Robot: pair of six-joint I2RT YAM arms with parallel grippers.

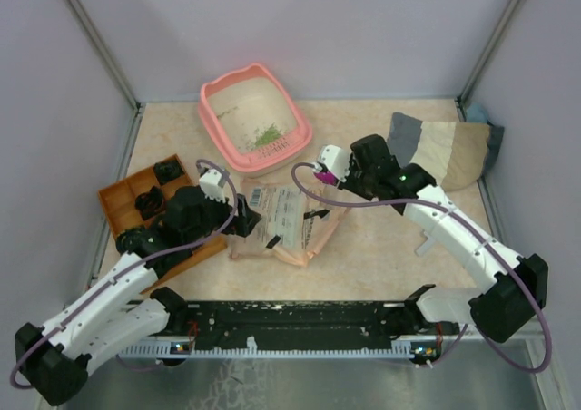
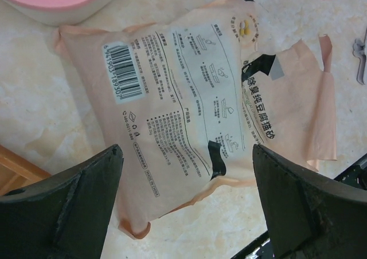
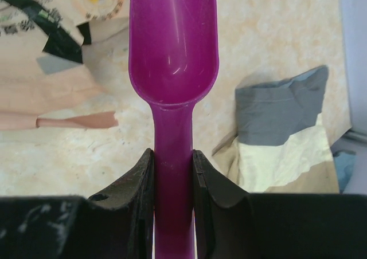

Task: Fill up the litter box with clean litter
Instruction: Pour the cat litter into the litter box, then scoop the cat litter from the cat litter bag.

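We grip the magenta scoop (image 3: 174, 41) in our right end effector (image 3: 172, 156), while our left end effector (image 2: 186, 150) gapes wide above the bag (image 2: 172, 87).

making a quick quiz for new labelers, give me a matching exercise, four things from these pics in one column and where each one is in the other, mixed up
Things:
1 scoop
2 bag
3 litter
4 cloth

Places:
a in the litter box
b lying flat below the open left jaws
c clamped by its handle in the right jaws
d bunched up at the far right

Pairs: 1-c, 2-b, 3-a, 4-d
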